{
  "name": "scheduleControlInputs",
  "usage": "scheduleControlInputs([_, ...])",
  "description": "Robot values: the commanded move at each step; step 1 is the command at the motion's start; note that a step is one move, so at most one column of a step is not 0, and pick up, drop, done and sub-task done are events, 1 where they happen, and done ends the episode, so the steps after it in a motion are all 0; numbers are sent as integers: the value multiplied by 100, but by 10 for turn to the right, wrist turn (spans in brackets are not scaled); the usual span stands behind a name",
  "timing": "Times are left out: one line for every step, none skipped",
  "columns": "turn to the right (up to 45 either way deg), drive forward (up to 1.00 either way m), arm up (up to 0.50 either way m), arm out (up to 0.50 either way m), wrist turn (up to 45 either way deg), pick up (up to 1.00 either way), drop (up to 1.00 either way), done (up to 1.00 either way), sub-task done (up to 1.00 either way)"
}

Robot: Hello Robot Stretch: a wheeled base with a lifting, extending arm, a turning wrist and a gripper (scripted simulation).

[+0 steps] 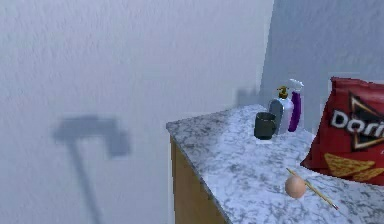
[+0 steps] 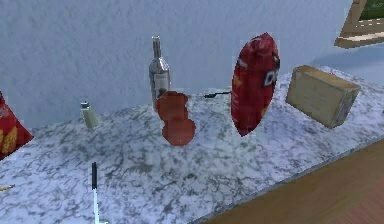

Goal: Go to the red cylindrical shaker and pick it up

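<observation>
surface (image 1: pixel 232 142); tool state you cannot tell.
forward view: you see one spray bottle and one pump bottle; arm side view: one red shaker (image 2: pixel 176 118).

Base alongside the counter (image 2: pixel 230 165), arm side facing it — close

The red shaker (image 2: pixel 175 118) is a squat, rounded, reddish-brown cylinder, leaning a little, on the speckled grey desk (image 2: pixel 250 165) just in front of a tall silvery bottle (image 2: pixel 158 70).

Robot's own body, outside both views
</observation>
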Motion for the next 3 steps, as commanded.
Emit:
scheduleControlInputs([0, 0, 50, 0, 0, 0, 0, 0, 0])
scheduleControlInputs([0, 0, 38, 0, 0, 0, 0, 0, 0])
scheduleControlInputs([0, 0, 0, 24, 0, 0, 0, 0, 0])
